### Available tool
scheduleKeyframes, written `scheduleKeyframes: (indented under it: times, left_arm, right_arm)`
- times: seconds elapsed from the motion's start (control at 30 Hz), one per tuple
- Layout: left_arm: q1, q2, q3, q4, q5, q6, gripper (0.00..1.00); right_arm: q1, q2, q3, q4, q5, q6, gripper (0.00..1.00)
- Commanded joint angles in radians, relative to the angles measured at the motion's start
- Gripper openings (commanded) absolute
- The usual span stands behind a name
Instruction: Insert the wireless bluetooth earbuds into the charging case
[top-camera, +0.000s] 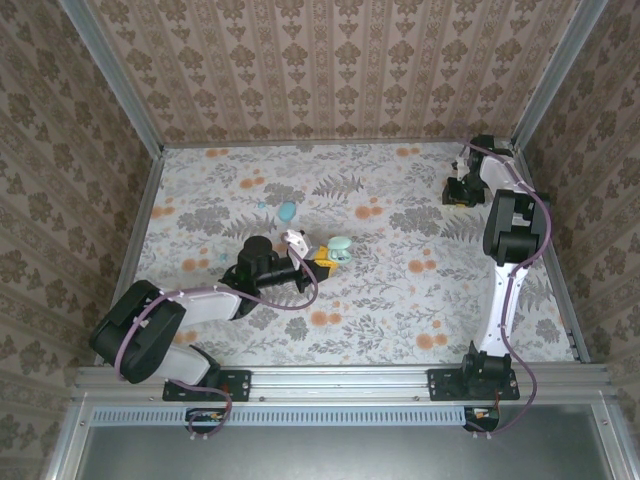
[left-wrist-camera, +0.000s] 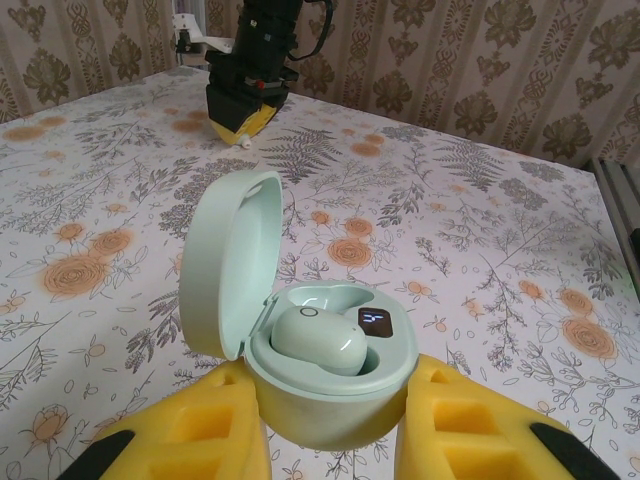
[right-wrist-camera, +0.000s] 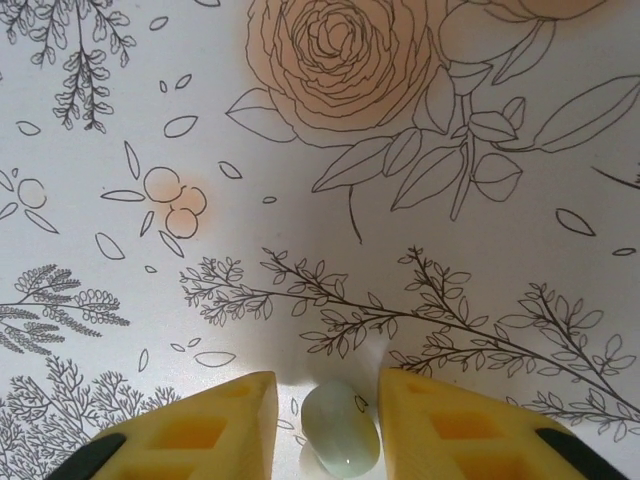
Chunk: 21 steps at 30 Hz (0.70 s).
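the floral table (top-camera: 400, 300) carries both arms: the left gripper (top-camera: 325, 258), at mid-table, is clenched on the base of the open mint charging case (left-wrist-camera: 330, 410), lid upright, with a teal oval case (top-camera: 288, 210) lying near it but apart. the right gripper (top-camera: 456, 192), in the far right corner, is closing, its jaws straddling one earbud (right-wrist-camera: 340, 443) on the cloth. the other earbud (left-wrist-camera: 318, 340) sits in the charging case.

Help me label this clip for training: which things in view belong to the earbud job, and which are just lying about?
Job: open mint-green charging case, gripped by the left hand; seated earbud inside it; loose earbud between the fingers of the right hand.
Lying about: teal-blue oval case, untouched.
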Motion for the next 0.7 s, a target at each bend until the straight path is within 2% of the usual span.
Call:
scheduleKeyframes:
  times: [0.0, 0.2, 0.37, 0.5, 0.67]
  left_arm:
    - [0.005, -0.010, 0.016, 0.048, 0.028, -0.019, 0.00]
    - [0.006, -0.032, 0.000, 0.040, 0.019, -0.016, 0.00]
    - [0.005, -0.048, -0.005, 0.035, 0.017, -0.017, 0.00]
    - [0.006, -0.068, -0.015, 0.035, 0.015, -0.023, 0.00]
    - [0.004, -0.096, -0.030, 0.029, 0.014, -0.029, 0.00]
  right_arm:
    - [0.019, -0.010, -0.021, -0.033, 0.019, -0.020, 0.28]
    - [0.038, -0.018, -0.027, -0.041, 0.055, -0.014, 0.23]
    - [0.061, -0.089, -0.090, -0.016, 0.068, 0.012, 0.19]
    - [0.094, -0.218, -0.195, 0.032, 0.081, 0.049, 0.17]
    - [0.199, -0.432, -0.355, 0.070, 0.147, 0.073, 0.17]
